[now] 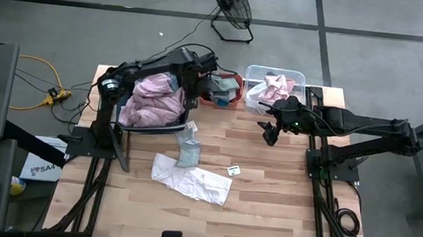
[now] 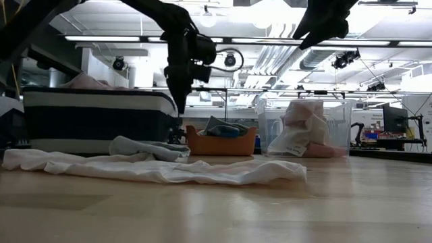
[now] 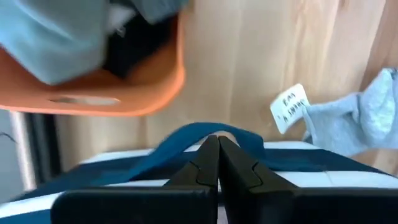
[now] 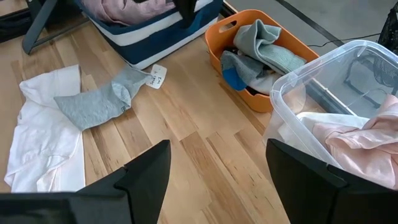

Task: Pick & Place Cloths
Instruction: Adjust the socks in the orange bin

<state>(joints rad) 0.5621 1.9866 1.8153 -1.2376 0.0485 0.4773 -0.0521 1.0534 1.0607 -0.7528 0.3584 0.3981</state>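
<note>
My left gripper [image 1: 192, 95] hangs at the right edge of the striped basket [image 1: 130, 123], at the table's [image 1: 265, 208] far left. Its fingers [image 3: 205, 165] are pressed together, holding nothing. The basket holds a large pale pink cloth [image 1: 152, 98].

Just in front of the basket, a grey-green cloth [image 1: 187, 149] with a white tag [image 4: 157, 76] lies on the wood, its end overlapping a white cloth [image 1: 191, 180] spread flat toward the table's middle.

Right of the basket stands an orange bin [image 1: 225, 97] holding grey-green and blue fabric [image 4: 261, 53]. A small card [image 1: 233, 169] lies on the bare wood, apart from the white cloth.

Next comes a clear plastic bin [image 1: 255, 72] with a pink cloth [image 1: 278, 86] inside.

My right gripper [image 1: 266, 131] hovers above the table, just in front of the clear bin. Its fingers [image 4: 146, 171] are spread and hold nothing.
</note>
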